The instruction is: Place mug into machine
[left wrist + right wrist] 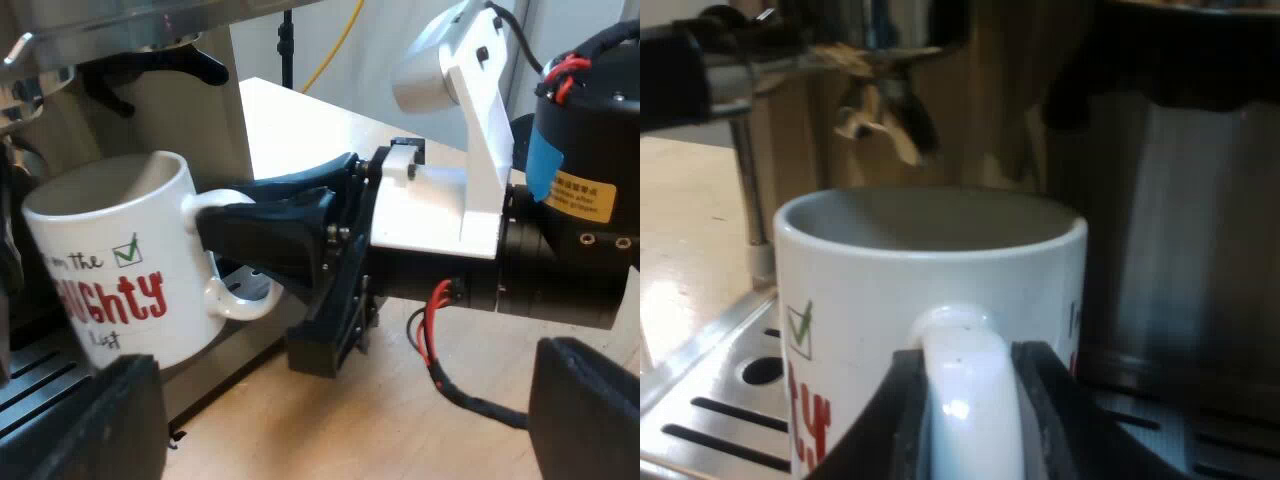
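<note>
While the right gripper (pixel 970 405) pinches the white handle (pixel 962 370) between its two black fingers, the mug (pixel 930 260) stands upright at the front of the espresso machine (pixel 1180 250), over the slotted drip tray (pixel 710 405). Whether its base rests on the tray or hangs just above it, I cannot tell. It is a white mug with red lettering and a green tick in a small box on its side, and its inside looks empty. Above its rim hangs the twin spout (pixel 880 120) of the metal holder (pixel 790 62), which sits locked into the machine. A thin metal tube (pixel 745 170) comes down beside the tray. From the left wrist view, the right arm reaches in level across the light wooden table (pixel 430 430), its fingers closed on the handle from both sides. The left gripper (pixel 345 400) hangs near the mug and well short of it, holding nothing, its fingers spread wide above the table and the tray's edge.
</note>
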`<state>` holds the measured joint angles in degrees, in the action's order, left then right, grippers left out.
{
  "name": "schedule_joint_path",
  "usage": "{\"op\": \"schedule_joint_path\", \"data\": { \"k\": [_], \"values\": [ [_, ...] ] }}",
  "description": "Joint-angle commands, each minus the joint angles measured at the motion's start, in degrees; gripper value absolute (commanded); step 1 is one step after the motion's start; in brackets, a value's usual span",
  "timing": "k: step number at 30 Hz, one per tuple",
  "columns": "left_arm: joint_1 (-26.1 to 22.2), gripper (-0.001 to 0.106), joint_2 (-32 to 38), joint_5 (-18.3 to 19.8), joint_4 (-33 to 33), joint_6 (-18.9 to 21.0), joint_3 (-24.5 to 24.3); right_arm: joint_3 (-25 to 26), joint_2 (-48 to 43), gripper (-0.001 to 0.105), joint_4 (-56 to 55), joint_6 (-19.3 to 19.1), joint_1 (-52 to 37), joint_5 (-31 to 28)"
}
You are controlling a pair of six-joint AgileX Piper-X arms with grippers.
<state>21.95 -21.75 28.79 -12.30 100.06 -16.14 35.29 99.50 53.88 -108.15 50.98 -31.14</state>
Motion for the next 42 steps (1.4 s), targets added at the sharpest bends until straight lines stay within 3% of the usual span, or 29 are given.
{"op": "schedule_joint_path", "data": {
  "k": [1, 27, 33, 42],
  "values": [
    [0.2, 0.081, 0.2, 0.6, 0.6, -0.1, -0.2, 2.0, 0.3, 0.0, 2.9, -0.6, -0.1, 0.6],
    [0.2, 0.081, 0.2, 0.6, 0.2, -0.1, -0.2, 9.2, 10.5, 0.0, 0.4, -0.1, -0.1, -0.4],
    [0.2, 0.081, 0.2, 0.6, 0.2, -0.1, -0.2, 9.3, 10.5, 0.0, 0.2, -0.1, -1.3, -3.1],
    [0.2, 0.081, 0.2, 0.6, 0.2, -0.1, -0.2, 9.9, 10.5, 0.0, 0.2, -0.1, -3.4, -2.4]
  ]
}}
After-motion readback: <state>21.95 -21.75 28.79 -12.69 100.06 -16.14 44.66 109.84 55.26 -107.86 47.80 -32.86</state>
